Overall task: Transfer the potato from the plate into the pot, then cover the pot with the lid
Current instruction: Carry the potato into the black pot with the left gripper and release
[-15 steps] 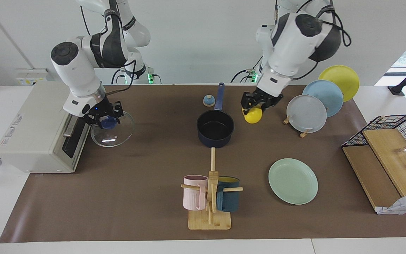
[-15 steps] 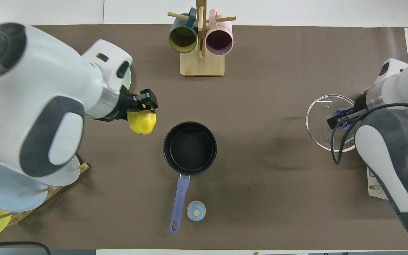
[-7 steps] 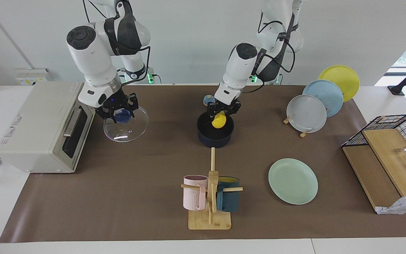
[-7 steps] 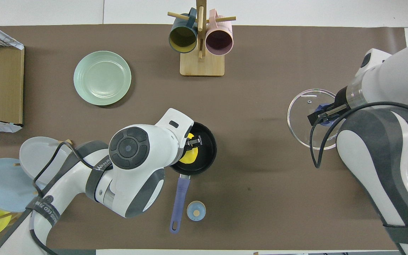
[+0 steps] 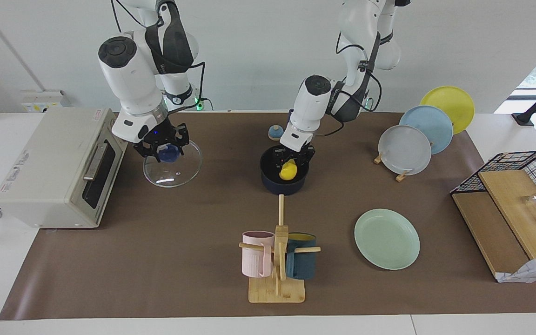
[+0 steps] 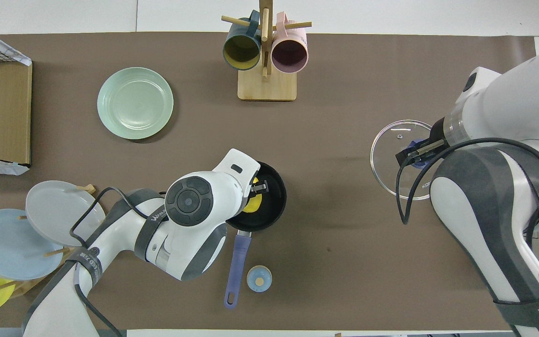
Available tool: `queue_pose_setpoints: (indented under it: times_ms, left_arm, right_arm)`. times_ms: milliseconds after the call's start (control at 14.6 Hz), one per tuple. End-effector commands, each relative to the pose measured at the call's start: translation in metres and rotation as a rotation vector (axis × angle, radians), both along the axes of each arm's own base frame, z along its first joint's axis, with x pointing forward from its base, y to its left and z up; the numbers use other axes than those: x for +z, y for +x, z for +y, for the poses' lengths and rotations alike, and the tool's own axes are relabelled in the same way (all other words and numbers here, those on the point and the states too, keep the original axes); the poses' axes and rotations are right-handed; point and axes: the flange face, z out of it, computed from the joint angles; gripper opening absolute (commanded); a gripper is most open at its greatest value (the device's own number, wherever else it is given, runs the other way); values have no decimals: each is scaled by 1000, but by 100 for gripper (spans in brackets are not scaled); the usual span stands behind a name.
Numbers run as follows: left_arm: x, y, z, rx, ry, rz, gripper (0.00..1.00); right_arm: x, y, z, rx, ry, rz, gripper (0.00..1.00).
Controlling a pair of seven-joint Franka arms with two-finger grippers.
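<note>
My left gripper [image 5: 291, 164] reaches down into the navy pot [image 5: 268, 179] and is shut on the yellow potato [image 5: 288, 171], which hangs low inside the pot. In the overhead view the potato [image 6: 252, 203] shows in the pot [image 6: 274, 201] beside the left wrist; the pot's blue handle [image 6: 236, 262] points toward the robots. My right gripper [image 5: 163, 150] is shut on the blue knob of the glass lid [image 5: 177, 170] and holds it tilted above the mat, toward the right arm's end; it also shows in the overhead view [image 6: 391, 145]. The mint plate [image 5: 386, 238] lies bare.
A mug rack [image 5: 277, 260] with a pink and a teal mug stands farther from the robots than the pot. A small bell [image 5: 275, 132] sits by the pot's handle. A toaster oven [image 5: 54, 167] is beside the lid. Upright plates [image 5: 417, 135] and a wire basket [image 5: 510, 195] stand at the left arm's end.
My left gripper has carried the potato over the pot and lowered it inside. My right gripper has moved the lid away from the toaster oven, toward the pot.
</note>
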Motion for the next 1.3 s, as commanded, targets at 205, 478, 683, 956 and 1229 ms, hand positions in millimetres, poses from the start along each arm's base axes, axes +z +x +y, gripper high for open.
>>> queue_pose_setpoints:
  times_ms: [205,478,683,956,1229]
  left_arm:
    - [-29,-22,-18,1,38,-31,0]
    - [-35,-23,-22,-31,65,-50,0]
    - [-23,-15,-16,-61,75,-60,100]
    - [62,32,10,-70,128,0,100]
    - [160,79,74,-62,84,50,100]
  right_arm:
    - [5,-3,6,-39,12,-7,0]
    - [5,-3,6,-41,14,-9,0]
    - [5,-3,6,-41,14,-9,0]
    - [9,-2,9,-47,14,-13,0]
    - [19,-11,66,-115,19,-37,0]
